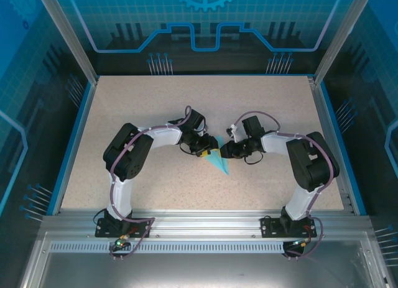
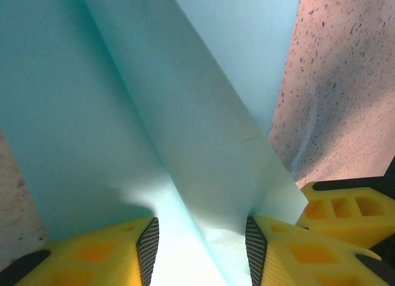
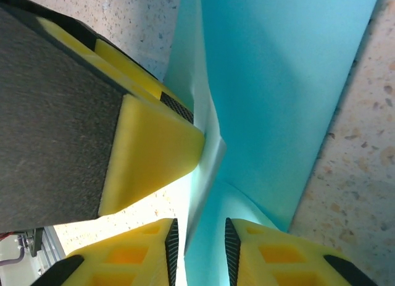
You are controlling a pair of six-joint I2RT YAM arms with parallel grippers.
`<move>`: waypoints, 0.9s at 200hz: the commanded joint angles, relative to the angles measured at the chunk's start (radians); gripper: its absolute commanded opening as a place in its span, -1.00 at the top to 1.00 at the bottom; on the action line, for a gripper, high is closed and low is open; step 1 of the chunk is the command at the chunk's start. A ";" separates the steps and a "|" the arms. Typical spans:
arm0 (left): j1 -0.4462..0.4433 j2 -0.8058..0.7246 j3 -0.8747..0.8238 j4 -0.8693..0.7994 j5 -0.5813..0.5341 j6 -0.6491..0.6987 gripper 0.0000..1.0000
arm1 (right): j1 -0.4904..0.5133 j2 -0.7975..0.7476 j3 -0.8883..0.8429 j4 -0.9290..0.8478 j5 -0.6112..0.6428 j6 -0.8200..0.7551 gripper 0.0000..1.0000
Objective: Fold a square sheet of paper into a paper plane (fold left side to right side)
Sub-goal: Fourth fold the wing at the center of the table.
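The light-blue sheet of paper [image 1: 219,163] lies folded into a narrow pointed shape at mid-table, its tip toward the near edge. My left gripper [image 1: 206,150] and right gripper [image 1: 225,150] meet over its far end. In the left wrist view the paper [image 2: 154,113] shows a raised diagonal flap running down between the open left gripper [image 2: 200,252]; its edge touches the right-hand pad. In the right wrist view a standing fold of the paper [image 3: 278,82] passes between the narrowly open right gripper [image 3: 199,252]. A yellow left fingertip [image 3: 154,144] presses against that fold from the side.
The speckled beige table [image 1: 155,101] is bordered by a blue rim [image 1: 69,151] and patterned dark-blue walls. An aluminium rail [image 1: 199,219] carrying both arm bases runs along the near edge.
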 commanded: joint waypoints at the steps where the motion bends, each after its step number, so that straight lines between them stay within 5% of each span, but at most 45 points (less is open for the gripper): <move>1: -0.012 0.052 0.001 -0.057 -0.046 -0.007 0.07 | -0.001 0.022 0.040 -0.024 -0.028 -0.007 0.55; 54: -0.012 0.052 0.001 -0.062 -0.051 -0.005 0.07 | -0.019 0.020 0.037 -0.039 -0.031 -0.018 0.85; 180: -0.012 0.051 -0.004 -0.063 -0.053 -0.005 0.06 | -0.060 0.066 0.055 -0.087 -0.029 -0.056 0.86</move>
